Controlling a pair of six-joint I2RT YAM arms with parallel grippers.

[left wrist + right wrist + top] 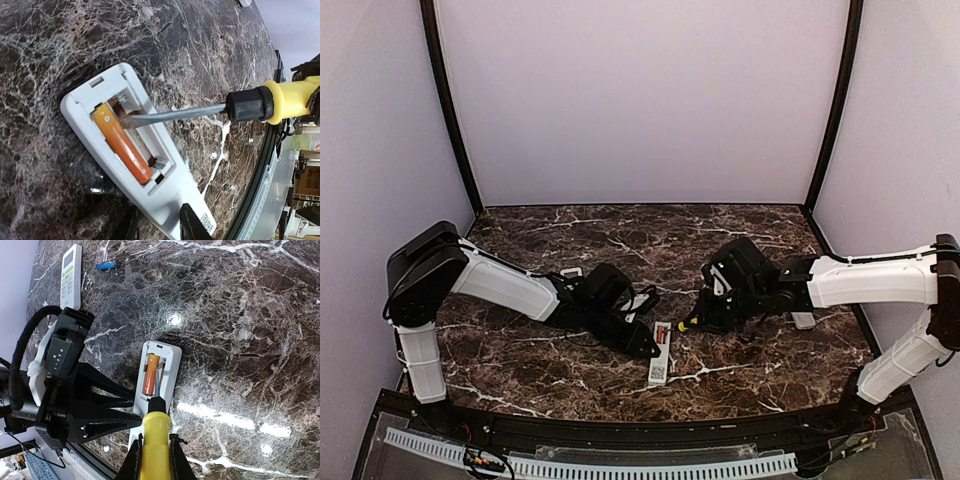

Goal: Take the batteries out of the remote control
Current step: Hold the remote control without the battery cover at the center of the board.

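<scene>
Between right gripper (154,462) jaws, pinched yellow-handled steel screwdriver (250,104); white plastic remote (80,107) with left gripper (160,227) at its edge, grip unclear.

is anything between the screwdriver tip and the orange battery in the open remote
Nothing visible. The remote has its battery bay uncovered, and the tip of the screwdriver held by the right gripper sits in the empty slot right beside the orange battery.
</scene>
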